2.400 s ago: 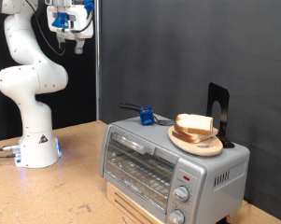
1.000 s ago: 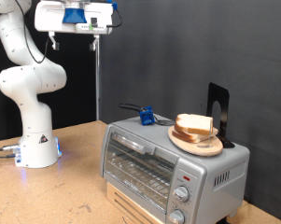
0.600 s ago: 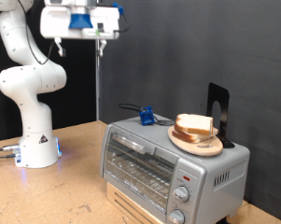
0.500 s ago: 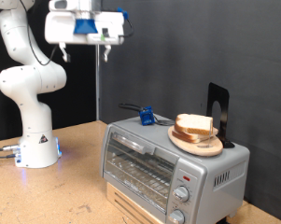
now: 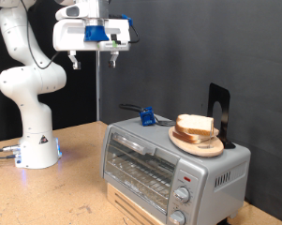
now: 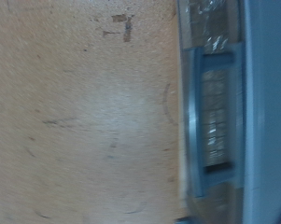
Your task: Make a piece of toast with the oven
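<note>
Two slices of bread lie on a round wooden plate [image 5: 199, 142] on top of the silver oven [image 5: 152, 161], whose glass door is shut. My gripper [image 5: 94, 62] hangs high above the table at the exterior view's upper left, well to the left of and above the oven. Its fingers [image 5: 113, 61] stand wide apart with nothing between them. The wrist view is blurred: it shows the wooden table [image 6: 75, 121] and a grey-blue edge of the oven [image 6: 215, 112]. The fingers do not show there.
A small blue object [image 5: 147, 117] with a black cable sits on the oven's back left corner. A black upright stand [image 5: 218, 112] is behind the plate. The arm's white base [image 5: 36, 141] stands at the left. The oven rests on a wooden box [image 5: 131, 201].
The hand has swung from the upper left towards the right and down a little. The bread and the oven have not moved.
</note>
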Robot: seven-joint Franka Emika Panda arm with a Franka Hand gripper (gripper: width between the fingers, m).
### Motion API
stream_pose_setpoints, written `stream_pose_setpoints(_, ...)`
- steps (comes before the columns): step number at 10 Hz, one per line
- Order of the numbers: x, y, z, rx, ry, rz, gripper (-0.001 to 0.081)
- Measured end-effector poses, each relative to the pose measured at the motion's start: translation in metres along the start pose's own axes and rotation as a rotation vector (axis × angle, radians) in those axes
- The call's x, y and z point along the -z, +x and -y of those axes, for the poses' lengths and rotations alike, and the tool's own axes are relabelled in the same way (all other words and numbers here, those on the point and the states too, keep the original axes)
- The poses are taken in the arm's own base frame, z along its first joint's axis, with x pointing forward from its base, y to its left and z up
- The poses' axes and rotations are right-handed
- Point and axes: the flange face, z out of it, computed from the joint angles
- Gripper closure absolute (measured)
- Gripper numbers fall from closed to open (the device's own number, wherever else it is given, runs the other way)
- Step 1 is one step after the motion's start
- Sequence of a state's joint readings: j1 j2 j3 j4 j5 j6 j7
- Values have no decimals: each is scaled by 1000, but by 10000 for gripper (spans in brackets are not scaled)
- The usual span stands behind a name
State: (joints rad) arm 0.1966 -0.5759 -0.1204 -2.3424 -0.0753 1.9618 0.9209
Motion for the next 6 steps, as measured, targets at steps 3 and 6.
stream_pose_setpoints(3,-10,2,14,45,101,61,-3)
stream_pose_setpoints(6,-4,2,6,177,114,182,-3)
